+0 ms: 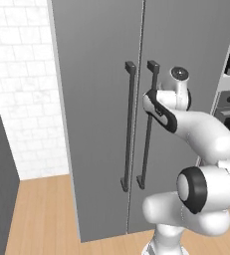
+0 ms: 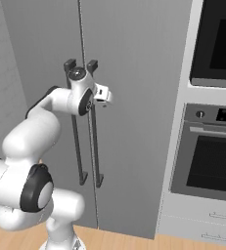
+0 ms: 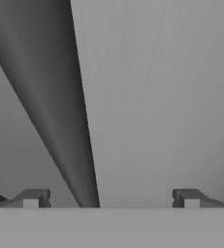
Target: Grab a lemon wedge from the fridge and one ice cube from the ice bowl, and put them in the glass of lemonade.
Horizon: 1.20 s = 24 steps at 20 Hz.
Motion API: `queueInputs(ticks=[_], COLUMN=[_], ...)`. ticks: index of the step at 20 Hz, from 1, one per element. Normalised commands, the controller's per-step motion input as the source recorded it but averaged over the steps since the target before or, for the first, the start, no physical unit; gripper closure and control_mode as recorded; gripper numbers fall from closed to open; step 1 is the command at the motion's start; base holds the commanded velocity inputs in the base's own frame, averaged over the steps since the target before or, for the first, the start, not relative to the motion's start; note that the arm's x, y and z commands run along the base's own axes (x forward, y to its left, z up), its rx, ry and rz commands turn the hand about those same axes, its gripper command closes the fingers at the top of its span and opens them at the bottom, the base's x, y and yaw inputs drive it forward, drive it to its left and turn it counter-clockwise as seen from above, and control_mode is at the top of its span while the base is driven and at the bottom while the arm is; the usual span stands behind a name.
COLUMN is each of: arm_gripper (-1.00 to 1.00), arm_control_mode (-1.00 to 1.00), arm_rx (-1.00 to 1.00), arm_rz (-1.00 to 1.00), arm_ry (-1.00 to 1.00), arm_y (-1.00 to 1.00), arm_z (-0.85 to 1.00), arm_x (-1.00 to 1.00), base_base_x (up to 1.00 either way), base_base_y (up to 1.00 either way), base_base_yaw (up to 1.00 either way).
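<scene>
Grey fridge (image 1: 96, 124) doors standing shut, gripper (image 3: 111, 198) at the right-hand handle.

Left base view: the arm is reaching to the right handle (image 1: 147, 124), near its upper end. Right base view: the hand is sitting against that handle (image 2: 96, 146), beside the black oven (image 2: 217, 166). Hand view: the dark bar (image 3: 50, 97) is running between the fingertips (image 3: 33, 197), nearer the left one; the jaws are standing fully apart, gripping nothing.

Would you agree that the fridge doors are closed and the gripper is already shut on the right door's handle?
Not quite. The fridge doors are closed, but the gripper is open: the hand view shows its fingertips standing wide apart with the handle between them, not clamped.
</scene>
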Motion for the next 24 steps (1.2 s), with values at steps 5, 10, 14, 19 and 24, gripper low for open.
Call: queueInputs(ticks=[5, 10, 14, 19, 24], arm_gripper=[-1.00, -1.00, -1.00, -1.00, 1.00], arm_control_mode=[-1.00, -1.00, -1.00, -1.00, -1.00], arm_rx=[0.00, 0.00, 0.00, 0.01, 0.00], arm_rz=[0.00, 0.00, 0.00, 0.00, 0.00], arm_ry=[-0.01, 0.00, 0.00, 0.00, 0.00], arm_y=[0.16, 0.00, 0.00, 0.00, 0.00], arm_z=[0.00, -0.09, -0.24, -0.19, -0.13], arm_x=[0.15, 0.51, 0.51, 0.25, 0.12], base_base_x=[0.00, 0.00, 0.00, 0.00, 0.00], base_base_y=[0.00, 0.00, 0.00, 0.00, 0.00], base_base_yaw=[0.00, 0.00, 0.00, 0.00, 0.00])
